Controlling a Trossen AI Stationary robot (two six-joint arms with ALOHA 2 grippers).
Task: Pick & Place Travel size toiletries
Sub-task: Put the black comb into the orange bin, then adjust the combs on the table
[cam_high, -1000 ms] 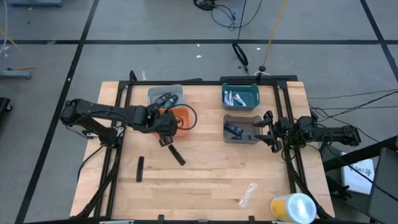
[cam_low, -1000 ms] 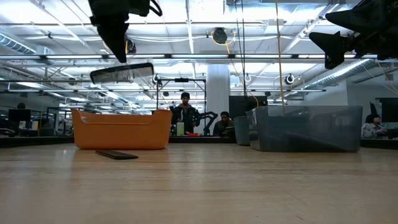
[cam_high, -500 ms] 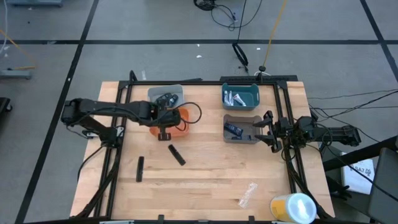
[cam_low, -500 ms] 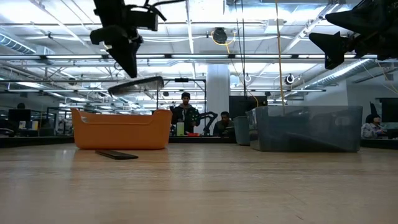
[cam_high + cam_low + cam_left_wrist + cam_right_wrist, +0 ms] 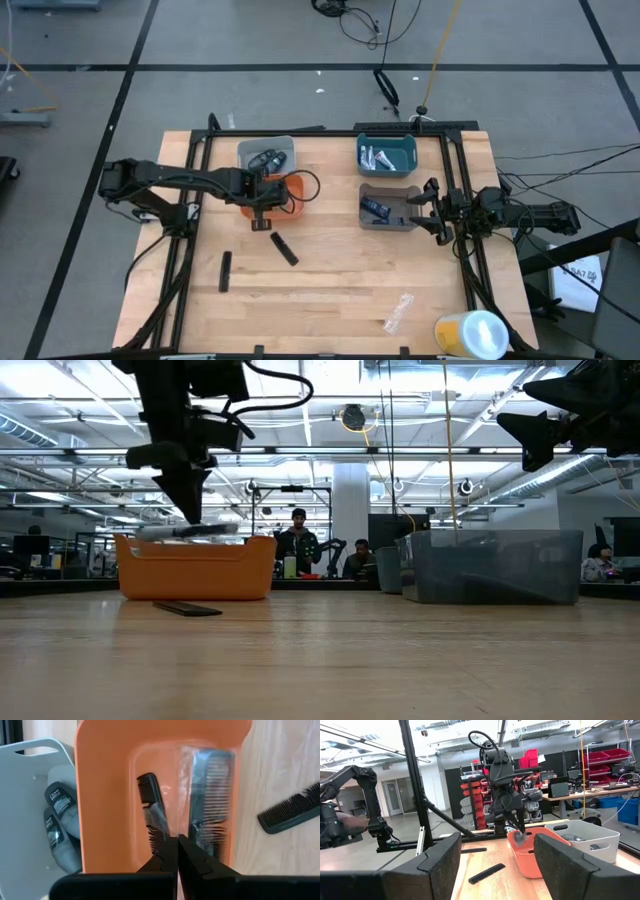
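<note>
Comb in its clear sleeve held over the orange bin, release not yet made.

High view: the left gripper (image 5: pixel 262 208) hangs over the orange bin (image 5: pixel 291 182) near the bench's back-left; two more combs (image 5: pixel 285 249) lie on bare wood; the right gripper (image 5: pixel 425 210) waits, fingers apart, at the grey bin (image 5: pixel 385 190).
Low view: the wrapped comb (image 5: pixel 190 531) sits level with the bin's rim; it might catch on the rim and tip out.
Left wrist view: fingers pinched together on the sleeve; one comb shows in the bin, two dark ovals (image 5: pixel 56 805) in the white bin (image 5: pixel 30 820).
Right wrist view: two loose combs show.
</note>
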